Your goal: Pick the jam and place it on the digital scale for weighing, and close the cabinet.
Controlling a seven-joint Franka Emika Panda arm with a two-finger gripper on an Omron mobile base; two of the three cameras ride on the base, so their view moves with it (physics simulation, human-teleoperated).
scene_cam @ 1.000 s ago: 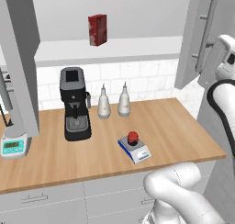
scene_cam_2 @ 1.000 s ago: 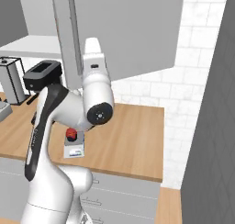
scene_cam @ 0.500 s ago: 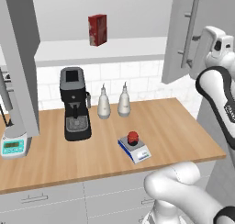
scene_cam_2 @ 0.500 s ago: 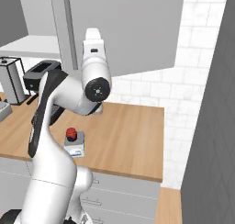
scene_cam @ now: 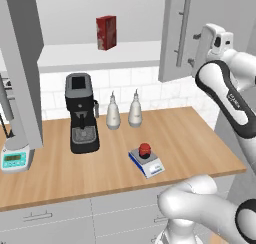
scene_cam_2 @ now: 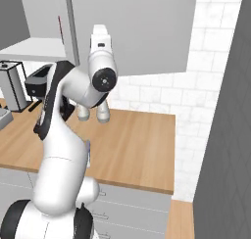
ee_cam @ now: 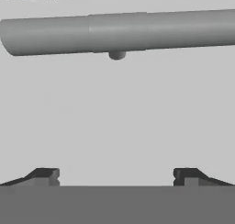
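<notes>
Already the jam (scene_cam: 144,149) sat on the grey plate of the digital scale (scene_cam: 146,162), near the front of the wooden counter (scene_cam: 200,143) and to the right of the coffee machine (scene_cam: 81,113), so that half of the job looked done and the cabinet (scene_cam: 179,33) was what remained. Its right door stood partly swung in, with the arm raised high at the right and the gripper (scene_cam: 198,49) pressed close to the door face just beside the long bar handle (scene_cam: 184,29), a placing that read as a push on the panel rather than a grasp. In the hand view the fingertips (ee_cam: 45,176) stood wide apart with nothing between them, the pale door face close ahead and the handle running across the top. That closeness was something neither base camera gave. By contrast, the left base view alone laid out the shelf with the red carton (scene_cam: 106,32), the two white bottles (scene_cam: 123,111) at the back and the far-left white scale (scene_cam: 15,159), while the right base view mostly offered the arm's elbow (scene_cam_2: 103,79) in front of the counter.
</notes>
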